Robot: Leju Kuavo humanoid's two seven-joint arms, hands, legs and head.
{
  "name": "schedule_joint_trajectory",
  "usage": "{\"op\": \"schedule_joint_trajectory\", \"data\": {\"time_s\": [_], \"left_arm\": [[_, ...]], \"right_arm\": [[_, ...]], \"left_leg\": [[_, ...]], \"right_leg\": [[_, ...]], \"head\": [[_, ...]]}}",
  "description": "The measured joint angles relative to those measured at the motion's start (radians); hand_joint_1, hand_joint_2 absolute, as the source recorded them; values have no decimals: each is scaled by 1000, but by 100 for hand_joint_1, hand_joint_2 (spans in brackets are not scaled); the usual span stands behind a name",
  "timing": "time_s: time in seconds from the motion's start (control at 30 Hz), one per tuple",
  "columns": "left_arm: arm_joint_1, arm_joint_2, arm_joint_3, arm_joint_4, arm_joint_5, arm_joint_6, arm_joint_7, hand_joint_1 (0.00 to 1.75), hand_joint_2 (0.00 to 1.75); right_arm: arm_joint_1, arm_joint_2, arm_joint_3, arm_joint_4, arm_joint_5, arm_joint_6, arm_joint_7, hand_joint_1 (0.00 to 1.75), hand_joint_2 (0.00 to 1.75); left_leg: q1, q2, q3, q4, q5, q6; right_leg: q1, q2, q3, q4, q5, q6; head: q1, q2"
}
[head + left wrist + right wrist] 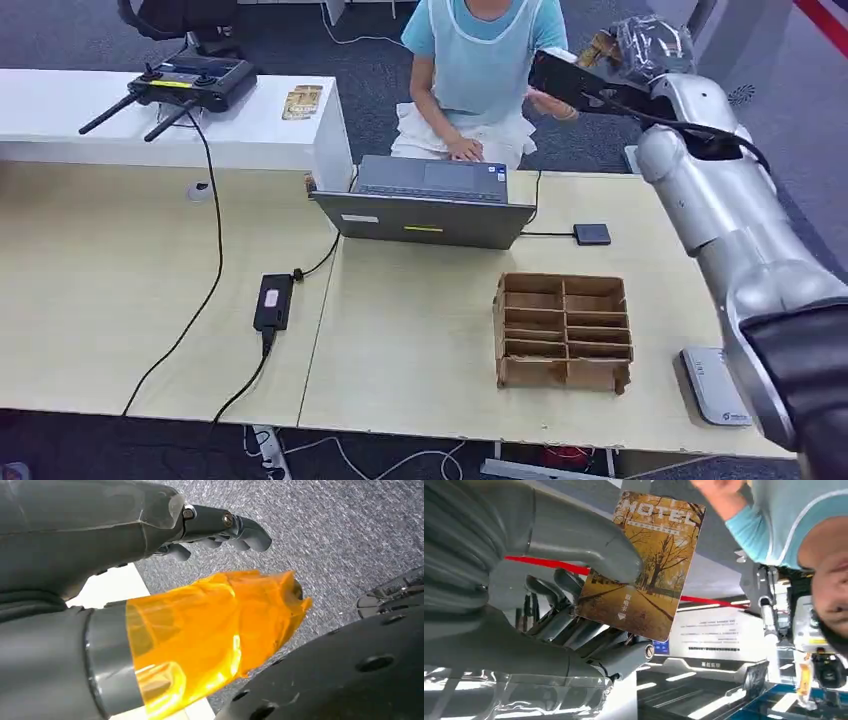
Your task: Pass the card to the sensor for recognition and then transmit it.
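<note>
- Right hand: grey thumb pressed on the face of an autumn-tree hotel key card, darker fingers behind it; the card is pinched and held upright. From the head camera this hand is raised at the far right, above and beyond the table's far edge, close to the person's hand.
- Left hand: fingers curled in, nothing seen in them, over grey carpet; its thumb is wrapped in orange film.
- White flat device: near right corner of the light wooden table.
- Brown cardboard divider tray: right of centre, compartments open upward.
- Small black square sensor pad: beyond the tray, cabled towards the laptop.
- Grey laptop: far centre, open towards a seated person in a light blue top.
- Black power adapter: on the table left of centre, with cable.
- Black remote controller with antennas: on a white bench at far left, a few more cards beside it.
</note>
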Motion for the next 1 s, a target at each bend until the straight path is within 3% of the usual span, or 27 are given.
{"op": "schedule_joint_trajectory", "data": {"time_s": [0.3,1.0], "left_arm": [[-2,0,-18,0,0,-2,0,0,0],[-2,2,-27,0,15,-4,-6,0,0]], "right_arm": [[-4,83,36,47,66,20,13,175,175],[-9,112,48,78,101,33,13,175,175]], "left_leg": [[0,0,0,0,0,-1],[0,0,0,0,0,-1]], "right_leg": [[0,0,0,0,0,0],[0,0,0,0,0,0]], "head": [[0,0],[0,0]]}}
